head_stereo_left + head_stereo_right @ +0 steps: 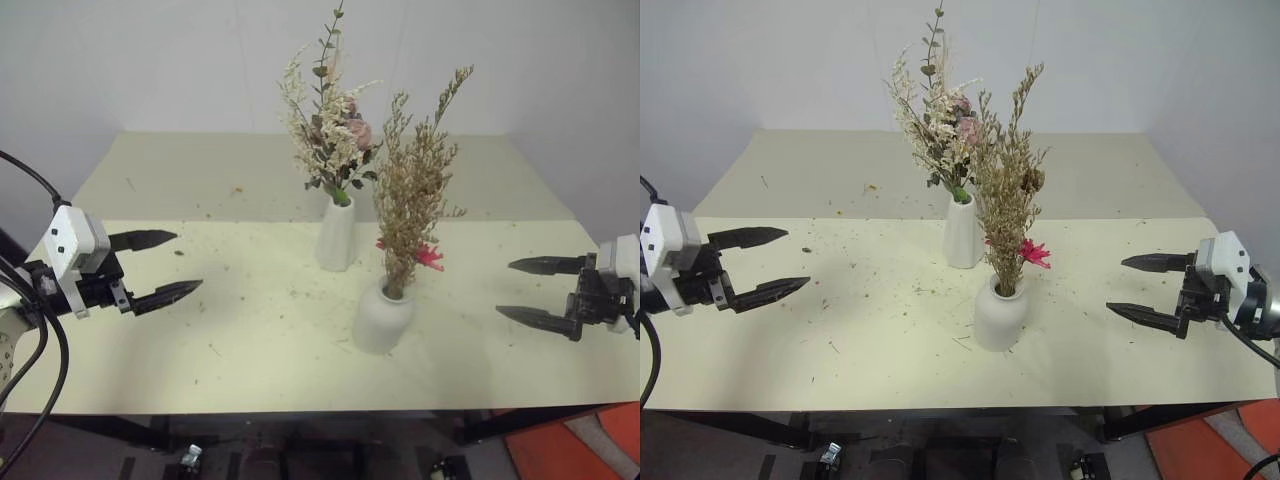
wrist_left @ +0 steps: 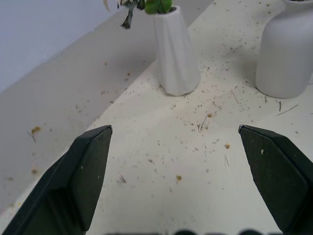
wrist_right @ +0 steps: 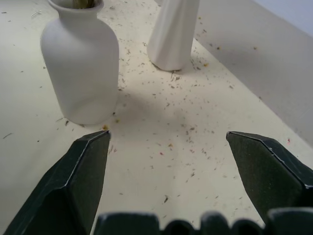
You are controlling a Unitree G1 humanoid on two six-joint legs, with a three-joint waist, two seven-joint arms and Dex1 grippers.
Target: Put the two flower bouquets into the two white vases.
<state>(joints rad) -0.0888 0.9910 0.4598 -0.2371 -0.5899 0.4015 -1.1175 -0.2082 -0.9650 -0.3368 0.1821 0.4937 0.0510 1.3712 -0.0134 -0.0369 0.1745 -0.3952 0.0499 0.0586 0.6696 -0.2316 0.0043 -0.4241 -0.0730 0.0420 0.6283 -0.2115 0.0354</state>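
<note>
Both bouquets stand in their vases near the middle of the surface [image 1: 200, 340], so the task looks finished as things lie. The cream-white bouquet [image 1: 325, 135] rises from the tall slim vase [image 1: 336, 235], whose narrow neck keeps the stems bunched and upright. The tan feathery bouquet [image 1: 410, 195] sits in the short round vase [image 1: 382, 315], nearer the robot and slightly to the right; its small mouth grips the stems low, so the grasses lean and fan out, and the pink-red flower [image 1: 428, 256] hangs just above the shoulder of that vase. The two vases stand near each other, apparently not touching, though the stems overlap in the head views.

The left tool [image 1: 155, 268] hovers well off to the left with its fingers spread wide and nothing between them. The right tool [image 1: 535, 290] hovers well off to the right, likewise spread and empty. Held out to the sides like this, neither risks brushing the stems. Bits of dried debris [image 2: 203, 122] litter the surface around the vases.
</note>
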